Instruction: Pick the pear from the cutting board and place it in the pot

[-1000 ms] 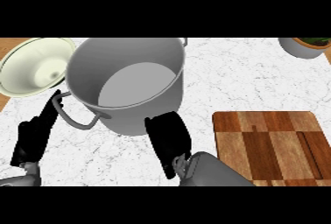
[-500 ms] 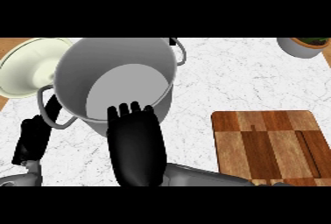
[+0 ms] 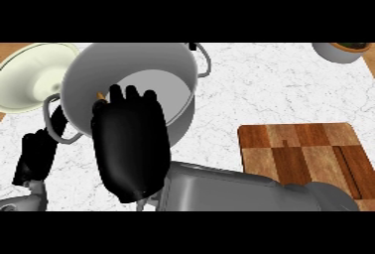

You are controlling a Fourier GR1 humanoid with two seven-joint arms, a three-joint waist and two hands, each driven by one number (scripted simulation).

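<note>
While curled round the half-hidden pear (image 3: 99,95), the right robot hand (image 3: 132,144) overhangs the near rim of the pot (image 3: 86,69).

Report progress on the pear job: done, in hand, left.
Done: no pear shows on the cutting board, so the pick looks finished. In hand: the right hand hangs over the rim of the pot; a tan sliver at its edge may be the pear. Left: no pear shows on the pot's floor, so release remains. The left hand rests beside the pot.
</note>
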